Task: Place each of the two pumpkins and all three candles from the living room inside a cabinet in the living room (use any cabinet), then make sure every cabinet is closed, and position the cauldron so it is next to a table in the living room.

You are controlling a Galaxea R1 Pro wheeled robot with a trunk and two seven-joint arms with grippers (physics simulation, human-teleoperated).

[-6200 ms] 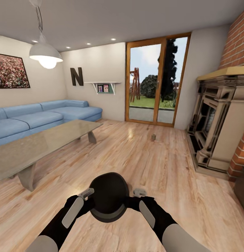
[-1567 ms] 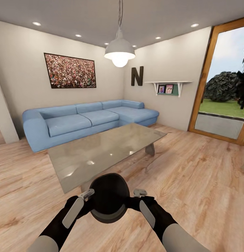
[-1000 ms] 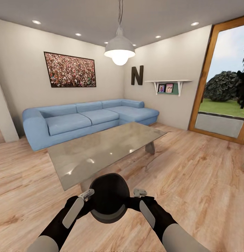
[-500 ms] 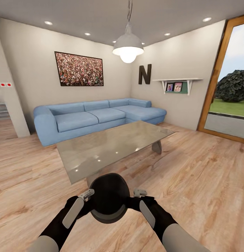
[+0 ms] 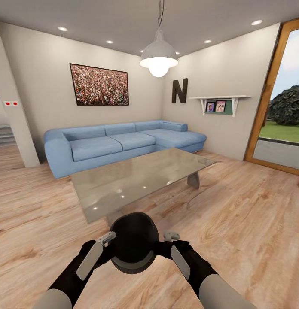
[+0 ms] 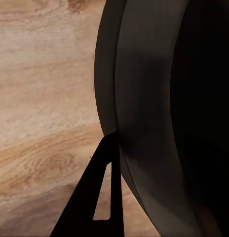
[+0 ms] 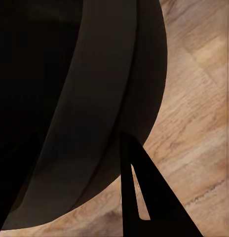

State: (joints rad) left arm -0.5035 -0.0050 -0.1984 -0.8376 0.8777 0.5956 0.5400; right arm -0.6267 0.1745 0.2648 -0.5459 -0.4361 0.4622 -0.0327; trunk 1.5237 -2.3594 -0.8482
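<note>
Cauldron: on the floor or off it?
Off it. Cauldron is carried between left end effector and right end effector, wood floor visible beneath its rim in both wrist views.

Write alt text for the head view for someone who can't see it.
Two black robot grippers, left and right, hold a round matte black cauldron above a wood floor, facing a glossy grey low table with a blue sectional sofa behind.

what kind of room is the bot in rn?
A living room, by the look of it: a blue corner sofa against the wall, a low glossy grey table in front of it, and a framed picture above. Both grippers hold a black cauldron over the wood floor.
</note>
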